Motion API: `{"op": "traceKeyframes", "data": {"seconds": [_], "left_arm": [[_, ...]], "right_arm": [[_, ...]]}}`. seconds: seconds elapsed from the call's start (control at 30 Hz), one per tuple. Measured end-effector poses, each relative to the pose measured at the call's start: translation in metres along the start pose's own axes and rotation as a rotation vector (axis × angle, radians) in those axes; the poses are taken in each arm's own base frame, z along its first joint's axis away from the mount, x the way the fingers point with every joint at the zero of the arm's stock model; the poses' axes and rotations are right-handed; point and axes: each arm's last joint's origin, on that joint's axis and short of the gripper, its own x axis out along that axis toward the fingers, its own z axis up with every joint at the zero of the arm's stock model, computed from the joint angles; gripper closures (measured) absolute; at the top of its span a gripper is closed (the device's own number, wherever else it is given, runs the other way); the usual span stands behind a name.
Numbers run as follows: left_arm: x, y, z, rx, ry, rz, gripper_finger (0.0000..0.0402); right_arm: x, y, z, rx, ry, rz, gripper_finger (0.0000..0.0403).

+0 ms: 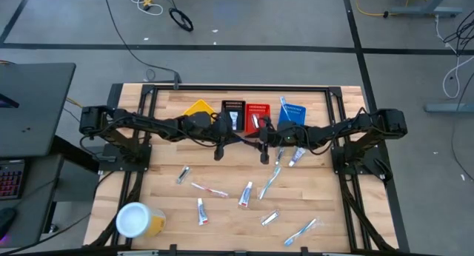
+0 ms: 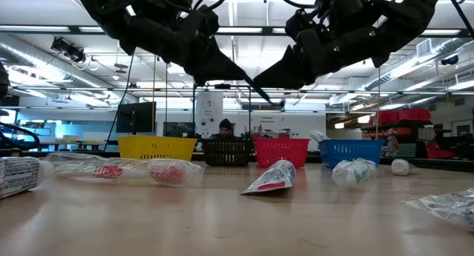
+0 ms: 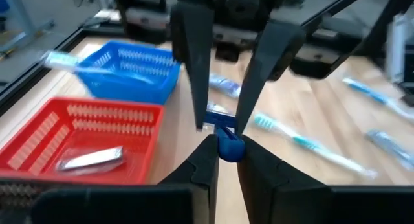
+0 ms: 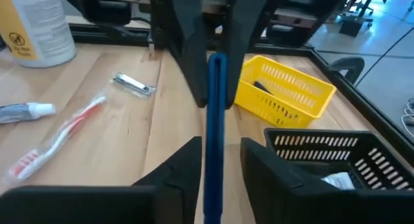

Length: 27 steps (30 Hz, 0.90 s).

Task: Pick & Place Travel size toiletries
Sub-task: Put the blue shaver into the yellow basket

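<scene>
From my seat I see a light wooden table (image 1: 222, 211) inside a dark frame. Along its far edge four small baskets stand in a row: a yellow basket (image 1: 198, 108), a black basket (image 1: 232, 108), a red basket (image 1: 257, 112) and a blue basket (image 1: 292, 112), each just beside the next. At the near left corner a yellow jar with a white lid (image 1: 138, 220) stands upright. Cables (image 1: 159, 8) trail over the grey floor beyond the table, and a dark desk (image 1: 29, 100) stands off to the left.
</scene>
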Motion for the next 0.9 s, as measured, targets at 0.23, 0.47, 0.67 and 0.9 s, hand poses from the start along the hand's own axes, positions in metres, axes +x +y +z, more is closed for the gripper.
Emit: {"op": "traceKeyframes", "data": {"seconds": [0.23,0.47,0.67,0.9], "left_arm": [[-0.002,0.007,-0.012,-0.017,0.128,0.15,0.0353],[-0.028,0.013,0.0,-0.076,0.152,0.282,0.0348],[-0.075,0.011,0.017,-0.114,0.158,0.441,0.0353],[-0.117,0.014,0.01,-0.248,0.226,0.773,0.0349]], "right_arm": [[0.0,-0.004,0.0,-0.039,0.017,-0.157,0.0277],[-0.001,0.001,0.0,-0.015,0.014,-0.156,0.0277],[-0.001,0.008,0.0,-0.023,0.019,-0.133,0.0277],[-0.001,0.008,-0.003,-0.027,0.055,-0.129,0.0277]]}}
